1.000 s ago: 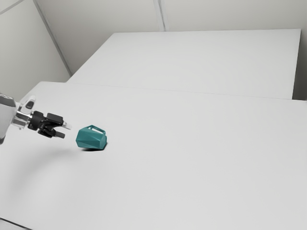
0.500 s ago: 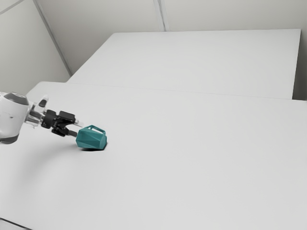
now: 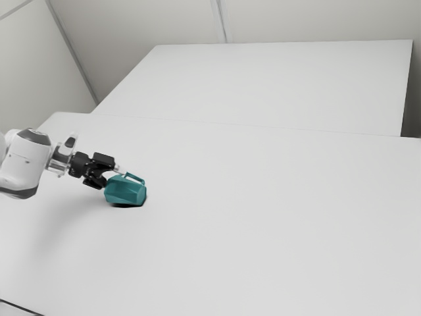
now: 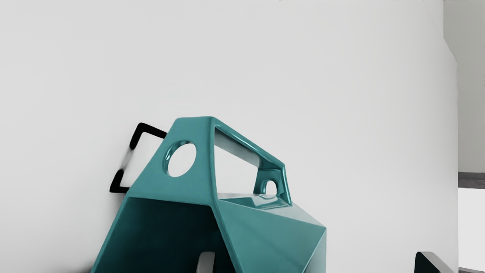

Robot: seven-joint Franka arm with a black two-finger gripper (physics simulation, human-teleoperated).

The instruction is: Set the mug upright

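Jaws spread well apart on the gripper (image 3: 112,176), not pinching anything. Mug (image 3: 125,191) is tipped on its side on the white table (image 3: 263,230), open mouth facing the gripper, handle (image 4: 248,146) up. Wrist view: one fingertip (image 4: 205,263) is at the dark mouth, in front of it or inside, can't tell which; the other fingertip (image 4: 432,261) is outside the mug, past its side wall, with a visible gap. So that side wall sits between the jaws, rest of the mug beyond the first fingertip. Contact with the first fingertip: can't tell. Exterior view: arm (image 3: 26,161) comes in from the exterior view's left, gripper right up at the mug's mouth end, mug's base toward the exterior view's right. Mug not upright.
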